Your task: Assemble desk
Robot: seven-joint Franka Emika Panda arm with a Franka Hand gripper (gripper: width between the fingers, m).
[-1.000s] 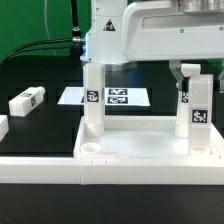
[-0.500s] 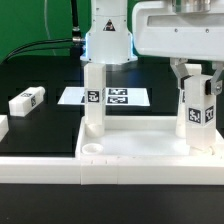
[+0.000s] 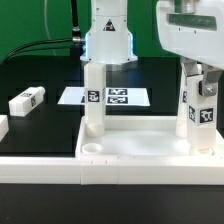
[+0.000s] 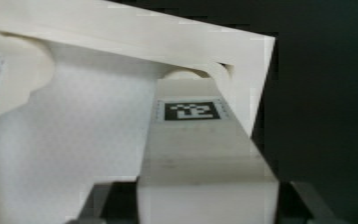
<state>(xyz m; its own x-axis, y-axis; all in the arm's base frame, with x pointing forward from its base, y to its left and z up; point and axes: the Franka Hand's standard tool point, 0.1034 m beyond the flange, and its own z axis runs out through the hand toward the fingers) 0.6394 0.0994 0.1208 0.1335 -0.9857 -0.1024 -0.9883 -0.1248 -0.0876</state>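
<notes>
My two-finger gripper (image 3: 198, 85) was pinched on a white square plastic post leg (image 3: 193, 130), a finger pressed to each of two opposite faces. This held leg stood upright, its long axis vertical, running from twelve to six o'clock in the exterior view. Its lower end was at the three o'clock corner of the wide, flat, rimmed white plastic tabletop slab (image 3: 140, 150); I could not tell whether it was seated there. In the wrist view the held leg (image 4: 202, 160) ran away from my dark finger pads (image 4: 108, 205) toward the tabletop slab (image 4: 87, 120), with one black-and-white tag (image 4: 194, 110) on its face.

I counted four legs and one slab. The second leg (image 3: 93, 110) stood vertical on the slab's far corner, at nine o'clock from the held leg. The third leg (image 3: 28, 100) lay flat on the black table (image 3: 40, 135), well apart from the slab toward nine o'clock, its long axis running from eight to two o'clock. A white piece (image 3: 3, 128) at the view's nine o'clock edge was cut off, and I could not tell what it was. The marker board (image 3: 125, 98) lay flat beyond the slab, at twelve o'clock from it.
</notes>
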